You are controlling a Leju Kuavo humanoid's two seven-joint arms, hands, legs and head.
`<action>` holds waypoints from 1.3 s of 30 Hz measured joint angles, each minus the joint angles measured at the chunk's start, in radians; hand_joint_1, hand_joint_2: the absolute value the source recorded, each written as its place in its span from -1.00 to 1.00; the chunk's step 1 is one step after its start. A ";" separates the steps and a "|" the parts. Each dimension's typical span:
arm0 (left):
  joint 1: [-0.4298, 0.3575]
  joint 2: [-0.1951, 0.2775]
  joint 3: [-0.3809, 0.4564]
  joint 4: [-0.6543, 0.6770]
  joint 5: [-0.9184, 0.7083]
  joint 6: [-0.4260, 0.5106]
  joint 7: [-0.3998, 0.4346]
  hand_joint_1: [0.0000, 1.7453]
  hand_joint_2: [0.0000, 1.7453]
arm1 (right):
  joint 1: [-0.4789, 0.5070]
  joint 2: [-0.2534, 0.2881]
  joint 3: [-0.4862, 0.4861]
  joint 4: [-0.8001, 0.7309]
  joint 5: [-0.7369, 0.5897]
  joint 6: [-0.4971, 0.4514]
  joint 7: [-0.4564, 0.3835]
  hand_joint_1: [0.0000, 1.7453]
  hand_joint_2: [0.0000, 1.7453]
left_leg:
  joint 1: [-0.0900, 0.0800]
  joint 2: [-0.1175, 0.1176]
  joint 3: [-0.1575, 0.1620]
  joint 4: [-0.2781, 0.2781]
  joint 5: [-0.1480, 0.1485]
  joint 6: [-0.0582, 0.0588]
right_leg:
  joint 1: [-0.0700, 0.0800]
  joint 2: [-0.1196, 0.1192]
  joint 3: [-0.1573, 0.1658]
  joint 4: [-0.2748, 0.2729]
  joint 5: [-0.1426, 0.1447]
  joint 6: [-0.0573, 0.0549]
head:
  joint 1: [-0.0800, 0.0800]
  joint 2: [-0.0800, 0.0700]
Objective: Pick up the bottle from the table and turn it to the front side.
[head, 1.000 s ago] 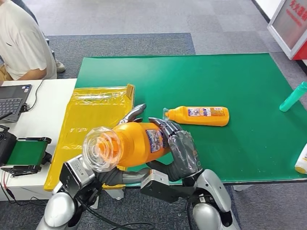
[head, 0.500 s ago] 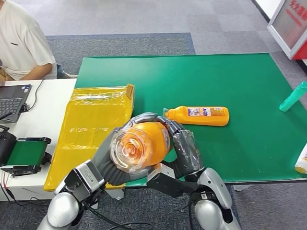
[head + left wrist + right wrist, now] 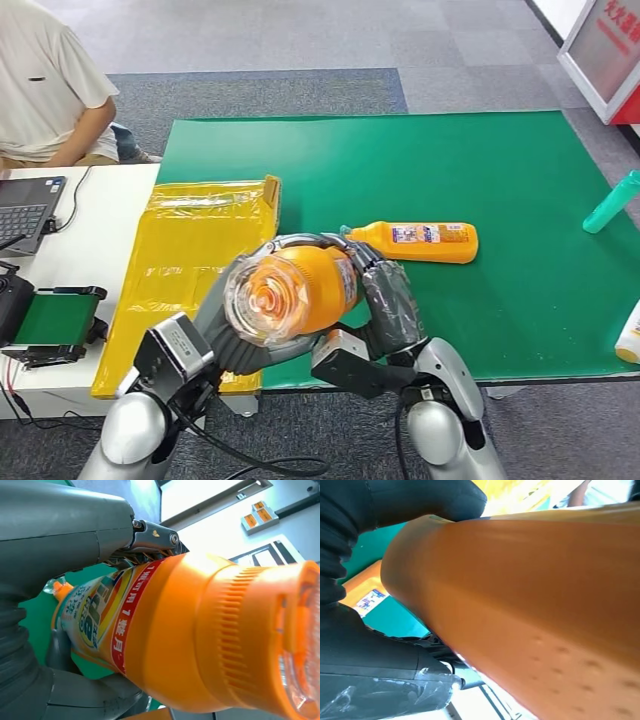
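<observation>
Both hands hold an orange bottle (image 3: 302, 292) above the table's front edge, its clear cap end pointing toward the camera. My left hand (image 3: 226, 330) wraps the labelled body; my right hand (image 3: 381, 305) grips the base end. The left wrist view shows the bottle (image 3: 181, 630) close up with its red and blue label turned to the camera, my left hand (image 3: 56, 540) around it. In the right wrist view the plain orange body of the bottle (image 3: 531, 595) lies against my right hand (image 3: 369, 645). A second orange bottle (image 3: 415, 241) lies on its side on the green mat.
The green mat (image 3: 483, 170) covers the table. A cardboard box covered in yellow tape lies at its left end. A teal bottle (image 3: 611, 202) and a white bottle (image 3: 629, 335) sit at the right edge. A person (image 3: 45, 80) sits by a laptop (image 3: 26, 210) at a white desk.
The held bottle swung so its cap now faces the camera, then shifted slightly right and up. My left hand moved up around the labelled body. The person leaned a little.
</observation>
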 joint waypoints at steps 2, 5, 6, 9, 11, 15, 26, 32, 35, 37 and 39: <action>0.003 -0.004 0.002 0.001 -0.009 0.009 0.000 1.00 1.00 | 0.001 0.002 -0.007 0.002 0.005 -0.001 -0.004 0.01 1.00 | 0.000 0.000 0.000 0.000 0.000 0.000 | 0.000 0.000 0.000 0.000 0.000 0.000 | 0.000 0.000; 0.005 -0.011 0.003 0.002 -0.022 0.020 -0.005 1.00 1.00 | 0.002 0.004 -0.020 0.005 0.010 -0.004 0.006 -1.00 1.00 | 0.000 0.000 0.000 0.000 0.000 0.000 | 0.000 0.000 0.000 0.000 0.000 0.000 | 0.000 0.000; 0.005 -0.016 0.003 0.001 -0.025 0.026 -0.009 1.00 1.00 | 0.003 0.005 -0.029 0.008 0.014 -0.006 0.013 -1.00 1.00 | 0.000 0.000 -0.001 0.000 0.000 0.000 | 0.000 0.000 0.000 0.000 0.000 0.000 | 0.000 0.000; 0.011 -0.030 0.006 -0.002 -0.030 0.051 -0.016 1.00 1.00 | 0.009 0.008 -0.054 0.014 0.029 -0.010 0.042 -1.00 1.00 | 0.000 0.000 -0.001 0.000 0.000 0.000 | 0.000 0.000 -0.001 0.000 0.000 0.000 | 0.000 0.000; 0.019 -0.037 0.015 -0.007 -0.041 0.071 -0.020 1.00 1.00 | 0.011 0.009 -0.059 0.015 0.036 -0.011 0.064 -1.00 1.00 | 0.000 0.000 -0.001 0.000 0.000 0.000 | 0.000 0.000 -0.001 0.000 0.000 0.000 | 0.000 0.000; 0.049 -0.053 0.063 -0.044 -0.130 0.130 -0.029 1.00 1.00 | 0.038 0.012 -0.061 -0.014 0.053 0.001 0.101 -1.00 1.00 | 0.000 0.000 -0.002 0.000 0.001 0.000 | 0.000 0.000 -0.002 0.000 0.000 0.000 | 0.000 0.000; 0.123 -0.082 0.212 -0.147 -0.282 0.198 -0.047 1.00 1.00 | 0.130 0.014 -0.064 -0.194 0.037 0.007 0.129 -1.00 1.00 | 0.000 0.000 -0.003 0.000 0.000 0.000 | 0.000 0.000 -0.002 0.000 0.000 0.000 | 0.000 0.000; 0.141 -0.090 0.274 -0.175 -0.720 0.369 -0.106 1.00 1.00 | 0.177 0.023 -0.107 -0.316 0.036 0.004 0.116 -1.00 1.00 | 0.000 0.000 -0.003 0.000 0.001 0.000 | 0.000 0.000 -0.002 0.000 0.000 0.000 | 0.000 0.000; 0.151 -0.091 0.302 -0.186 -0.898 0.471 -0.155 1.00 1.00 | 0.196 0.027 -0.119 -0.379 0.050 -0.019 0.094 -1.00 1.00 | 0.000 0.000 -0.003 0.000 0.001 0.000 | 0.000 0.000 -0.002 0.000 0.000 0.000 | 0.000 0.000; 0.160 -0.091 0.320 -0.192 -0.971 0.513 -0.173 1.00 1.00 | 0.208 0.027 -0.125 -0.426 0.068 -0.042 0.081 -1.00 1.00 | 0.000 0.000 -0.003 0.000 0.000 0.000 | 0.000 0.000 -0.002 0.000 0.000 0.000 | 0.000 0.000; 0.169 -0.093 0.339 -0.194 -1.027 0.529 -0.178 1.00 1.00 | 0.220 0.027 -0.133 -0.469 0.074 -0.056 0.073 -1.00 1.00 | 0.000 0.000 -0.003 0.000 0.000 0.000 | 0.000 0.000 -0.002 0.000 0.000 0.000 | 0.000 0.000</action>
